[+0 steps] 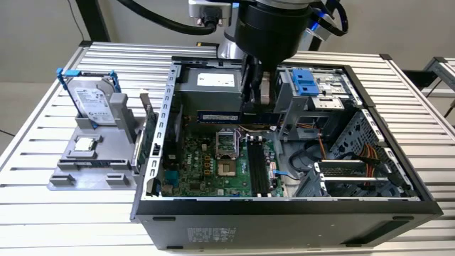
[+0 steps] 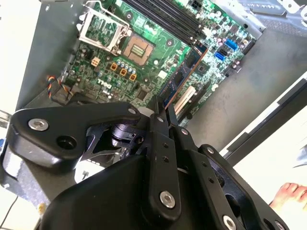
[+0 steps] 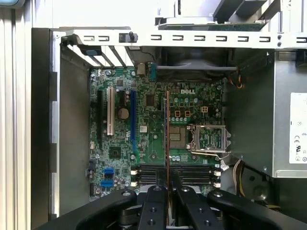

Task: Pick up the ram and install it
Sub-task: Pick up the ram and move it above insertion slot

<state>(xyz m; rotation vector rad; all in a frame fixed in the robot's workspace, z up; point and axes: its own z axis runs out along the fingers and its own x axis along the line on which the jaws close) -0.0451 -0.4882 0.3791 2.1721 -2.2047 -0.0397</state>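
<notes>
Ram (image 1: 224, 116), gripped edge-down by the clenched end effector (image 3: 168, 187), hangs above the motherboard (image 3: 144, 143), long axis crosswise to the memory slots (image 3: 192, 175).

- I see a ribbed aluminium table (image 1: 64, 218), evenly lit.
- Plain pale grey wall (image 1: 35, 26) behind, dark post (image 1: 95, 21) against it.
- Pale floor (image 1: 18, 90); second slatted table (image 1: 444, 69) at the exterior view's right.

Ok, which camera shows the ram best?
The exterior view: the ram shows its flat side with the chips, held level by the gripper above the motherboard. The first wrist view has it edge-on, a thin line. The second wrist view sees it slanted and foreshortened.
</notes>
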